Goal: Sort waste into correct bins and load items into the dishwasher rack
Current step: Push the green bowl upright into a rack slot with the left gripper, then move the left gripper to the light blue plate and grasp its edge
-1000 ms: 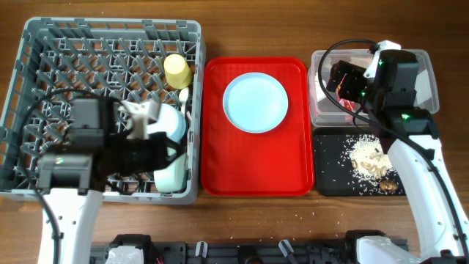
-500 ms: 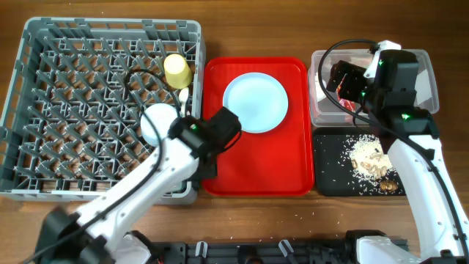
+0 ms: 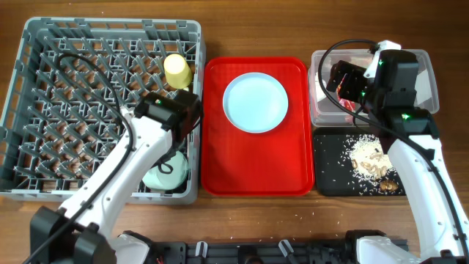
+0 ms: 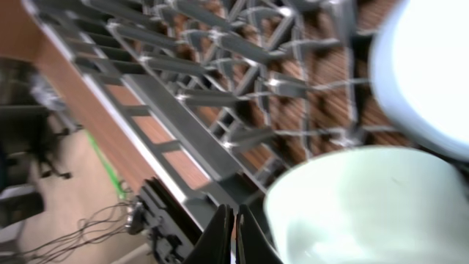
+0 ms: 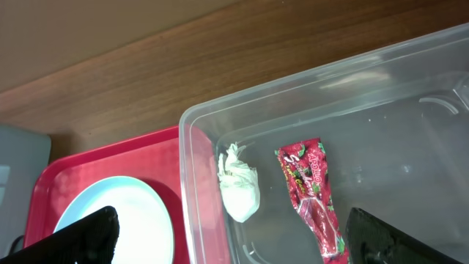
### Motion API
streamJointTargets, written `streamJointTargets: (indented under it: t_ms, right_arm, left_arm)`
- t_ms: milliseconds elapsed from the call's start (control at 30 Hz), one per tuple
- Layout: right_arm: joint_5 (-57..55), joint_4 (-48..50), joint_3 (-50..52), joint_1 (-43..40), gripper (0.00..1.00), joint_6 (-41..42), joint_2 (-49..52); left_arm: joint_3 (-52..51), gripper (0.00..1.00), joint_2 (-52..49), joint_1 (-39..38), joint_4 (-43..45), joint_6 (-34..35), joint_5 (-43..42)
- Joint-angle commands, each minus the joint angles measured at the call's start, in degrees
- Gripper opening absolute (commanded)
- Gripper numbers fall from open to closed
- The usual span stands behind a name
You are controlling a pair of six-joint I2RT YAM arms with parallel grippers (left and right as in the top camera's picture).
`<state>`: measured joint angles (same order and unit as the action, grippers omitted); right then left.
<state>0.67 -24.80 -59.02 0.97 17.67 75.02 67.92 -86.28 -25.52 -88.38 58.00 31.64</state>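
The dishwasher rack (image 3: 44,103) holds the yellow cup (image 3: 176,70) at its far right and the mint green bowl (image 3: 165,173) in its near right corner. My left arm (image 3: 173,114) reaches over that right side. Its gripper (image 4: 231,236) is shut on nothing, just left of the mint bowl (image 4: 366,209), with the light blue bowl (image 4: 432,73) beyond. The light blue plate (image 3: 255,103) lies on the red tray (image 3: 220,169). My right gripper (image 5: 238,242) hangs open and empty over the clear tub (image 5: 192,176), above the white tissue (image 5: 239,185) and red wrapper (image 5: 311,194).
The black tray (image 3: 326,172), in front of the clear tub (image 3: 429,66), holds whitish rice and brown scraps (image 3: 370,163). A few rice grains lie on the tray around the heap. The right arm's cable loops above the tub.
The left arm has swung from the rack's near left toward the red tray's edge and back over the rack's right side. The mint bowl now shows uncovered. The right arm has not moved.
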Motion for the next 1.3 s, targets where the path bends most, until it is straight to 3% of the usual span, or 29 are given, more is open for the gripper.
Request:
streamJointTargets:
  t_ms: [0, 67, 200, 400, 500, 633, 733, 833, 967, 1100, 1267]
  right_arm:
    - [0.68, 0.11, -0.22, 0.33, 1.00, -0.76, 0.52]
    - [0.70, 0.11, -0.22, 0.33, 1.00, -0.74, 0.52]
    - [0.68, 0.11, -0.22, 0.33, 1.00, -0.76, 0.52]
    - [0.68, 0.11, -0.22, 0.33, 0.99, -0.74, 0.52]
    - [0.68, 0.11, -0.22, 0.33, 1.00, -0.76, 0.52]
    - [0.68, 0.11, -0.22, 0.33, 1.00, -0.74, 0.52]
    - [0.68, 0.11, -0.22, 0.33, 1.00, -0.76, 0.52]
    - [0.70, 0.11, -0.22, 0.33, 1.00, -0.74, 0.52]
    - [0.68, 0.11, -0.22, 0.33, 1.00, -0.76, 0.52]
    - [0.68, 0.11, -0.22, 0.33, 1.00, -0.76, 0.52]
    - [0.68, 0.11, -0.22, 0.33, 1.00, -0.76, 0.52]
  left_arm:
    - [1.46, 0.04, 4.17, 0.24, 6.84, -17.14, -20.33]
    - [1.46, 0.04, 5.01, 0.24, 10.64, -24.30, -29.11]
    - [0.59, 0.04, 4.74, 0.24, 12.35, -25.64, -30.49]
    - [-5.42, 0.04, 4.74, 0.31, 13.49, -21.05, -22.01]
    - [-5.40, 0.04, 4.74, 1.60, 13.55, -13.20, -10.84]
    - [-5.40, 0.04, 4.74, 7.43, 14.14, -10.99, -4.74]
    - [-3.96, 0.04, 4.76, 14.80, 14.40, -11.26, -4.61]
    - [0.13, 0.04, 5.86, 16.31, 13.35, -15.06, -7.89]
    - [3.76, 0.04, 10.78, 16.00, 14.32, -21.70, -24.87]
    - [-0.48, 0.04, 10.29, 16.00, 14.78, -23.08, -25.46]
    - [-10.78, 0.04, 9.99, 16.00, 22.12, -23.10, -29.70]
